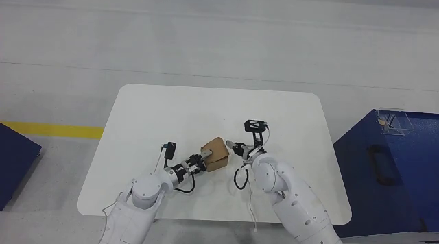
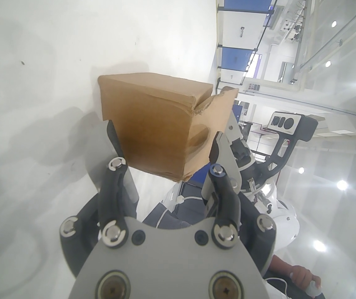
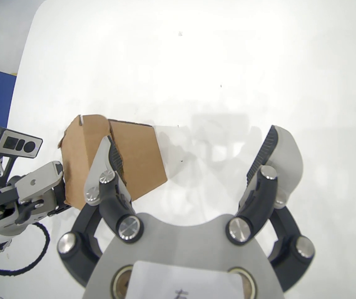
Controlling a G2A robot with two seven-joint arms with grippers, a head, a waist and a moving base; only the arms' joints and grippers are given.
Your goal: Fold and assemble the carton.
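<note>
Brown carton (image 1: 217, 153) at front-middle of white table (image 1: 206, 107), between both arms. Left hand (image 2: 165, 133) pinching carton's near end. Right hand (image 3: 190, 135) spread wide, just beside carton's opposite side.

One carton (image 1: 216, 153), one table (image 1: 288, 114), one left tool (image 2: 165, 132), one right tool (image 3: 190, 135), maybe one stand (image 1: 393, 120)
</note>
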